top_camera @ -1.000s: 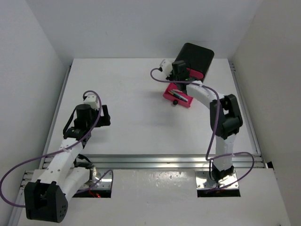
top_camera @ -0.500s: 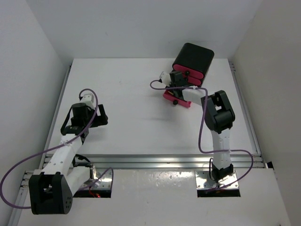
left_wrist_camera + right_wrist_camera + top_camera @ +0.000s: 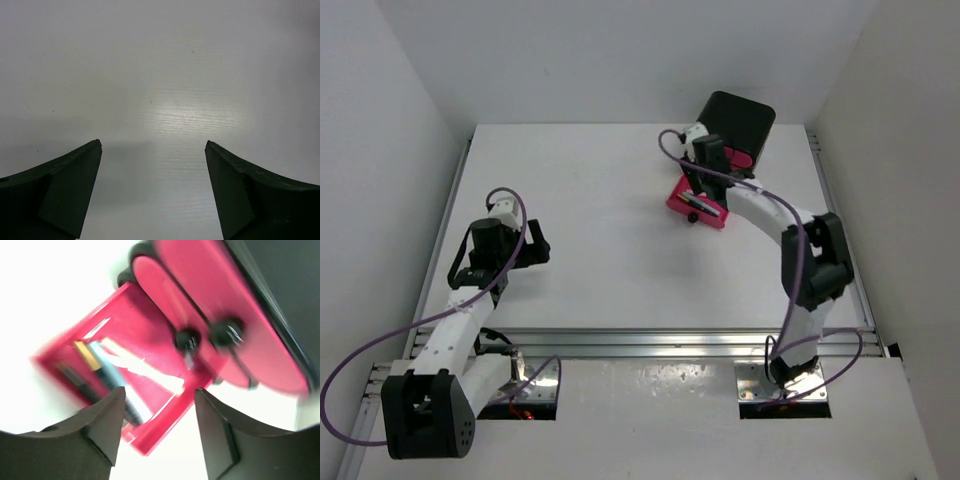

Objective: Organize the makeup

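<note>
The right gripper [image 3: 703, 178] hangs over the far right of the white table [image 3: 590, 210]. It is directly above a shallow pink plastic drawer [image 3: 712, 214] that sits pulled out in front of the glossy black box [image 3: 740, 118] it belongs to. Its wrist camera looks down at a slant into the tray. Both black fingers are spread apart there with nothing between them. I judge the arm is posted here because this open drawer is where the makeup is being collected. An empty, parted hand above it would suit either reaching in or lifting clear.

The makeup lies slantwise on the drawer floor, side by side: a slim peach-yellow pencil [image 3: 87, 354], a pale-blue tube [image 3: 107, 371] and a thin black pencil [image 3: 75, 382] towards the left wall. The picture is smeared, so finer detail is lost. A bright white streak beside them may be glare or another item; I cannot tell. From above, a dark stick and a pale tube show in the tray. Behind it, two shut pink drawer fronts carry round black knobs [image 3: 186, 340].

The left gripper [image 3: 535, 250] waits at the near left, well apart from the box. Its fingers are wide open over bare table and hold nothing. It seems parked out of the way. The only makeup I can find is in that drawer, so the sorting looks far along.
</note>
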Robot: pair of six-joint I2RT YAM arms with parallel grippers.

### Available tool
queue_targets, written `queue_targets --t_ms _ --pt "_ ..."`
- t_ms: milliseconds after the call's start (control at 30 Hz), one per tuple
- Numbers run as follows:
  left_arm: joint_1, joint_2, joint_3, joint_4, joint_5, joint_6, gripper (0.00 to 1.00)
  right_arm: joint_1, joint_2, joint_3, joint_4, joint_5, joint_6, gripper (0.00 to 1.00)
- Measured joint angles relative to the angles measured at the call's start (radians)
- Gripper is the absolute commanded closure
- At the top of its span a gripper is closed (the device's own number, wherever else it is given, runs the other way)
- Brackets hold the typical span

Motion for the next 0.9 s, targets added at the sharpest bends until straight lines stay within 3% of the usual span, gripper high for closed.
queue_targets --t_ms 167,367,733,900 --pt "0.005 -0.011 -0.009 0.024 0.0 -0.005 0.1 0.018 -0.181 -0.135 -0.038 0.008 0.528 0.45" --pt "0.005 -0.039 -0.03 0.037 0.001 -0.005 0.1 0.119 -0.07 -0.175 -0.132 0.129 0.924 0.44" --pt "0.027 -0.099 -0.064 0.052 0.004 -0.008 0.1 0.171 0.098 -0.1 -0.206 0.333 1.091 0.48" --pt "0.034 -0.112 -0.072 0.053 0.004 -0.008 0.1 0.158 0.167 -0.064 -0.196 0.36 1.1 0.58"
